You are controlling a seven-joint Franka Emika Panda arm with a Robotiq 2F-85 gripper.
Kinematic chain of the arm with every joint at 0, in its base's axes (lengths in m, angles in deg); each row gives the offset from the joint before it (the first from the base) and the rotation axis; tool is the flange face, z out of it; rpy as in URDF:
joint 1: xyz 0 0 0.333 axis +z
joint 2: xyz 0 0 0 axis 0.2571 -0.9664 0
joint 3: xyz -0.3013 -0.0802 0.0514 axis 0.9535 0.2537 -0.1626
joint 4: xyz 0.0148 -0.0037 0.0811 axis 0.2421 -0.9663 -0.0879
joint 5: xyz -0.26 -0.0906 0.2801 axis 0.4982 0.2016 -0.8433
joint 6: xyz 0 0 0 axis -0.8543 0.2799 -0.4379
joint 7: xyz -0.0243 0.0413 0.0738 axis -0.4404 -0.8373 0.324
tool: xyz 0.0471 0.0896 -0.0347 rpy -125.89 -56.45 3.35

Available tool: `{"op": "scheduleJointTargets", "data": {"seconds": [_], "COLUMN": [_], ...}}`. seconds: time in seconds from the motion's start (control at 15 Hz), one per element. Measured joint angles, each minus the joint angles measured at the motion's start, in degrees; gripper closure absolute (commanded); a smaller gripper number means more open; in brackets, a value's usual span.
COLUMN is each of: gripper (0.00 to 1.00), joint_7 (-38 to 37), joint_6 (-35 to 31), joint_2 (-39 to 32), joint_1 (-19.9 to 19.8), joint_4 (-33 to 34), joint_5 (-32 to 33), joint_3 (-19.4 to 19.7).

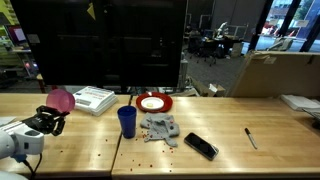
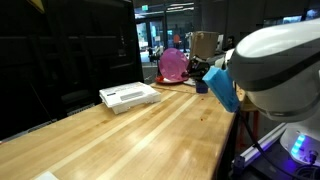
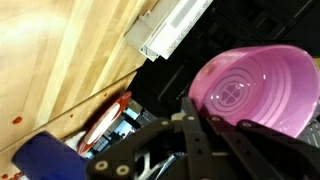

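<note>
My gripper [image 1: 47, 118] is shut on the rim of a pink plastic bowl [image 1: 62, 100], holding it tilted above the left end of the wooden table [image 1: 230, 150]. In the wrist view the black fingers [image 3: 192, 104] pinch the bowl's [image 3: 255, 85] lower edge, and its ribbed inside faces the camera. A blue cup [image 1: 127, 121] stands on the table just right of the gripper; it also shows as the blue cup [image 3: 45, 160] in the wrist view and the blue cup [image 2: 222, 88] in an exterior view. The pink bowl [image 2: 172, 65] hangs beyond a white box [image 2: 129, 96].
A white flat box [image 1: 93, 99] lies behind the gripper. A red plate [image 1: 153, 102] with something white on it, a grey cloth [image 1: 160, 127], a black phone [image 1: 200, 146] and a marker [image 1: 251, 138] lie further right. A cardboard box [image 1: 280, 72] stands at the back.
</note>
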Motion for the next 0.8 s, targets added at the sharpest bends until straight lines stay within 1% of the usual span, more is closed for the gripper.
{"op": "scheduleJointTargets", "data": {"seconds": [0.53,0.8], "gripper": [0.99,0.99], "joint_7": [2.88,6.91], "joint_6": [5.88,6.04], "joint_2": [-5.71,-13.08], "joint_1": [2.10,4.53], "joint_4": [-0.01,-0.05], "joint_5": [0.34,2.79], "joint_3": [6.40,11.48]}}
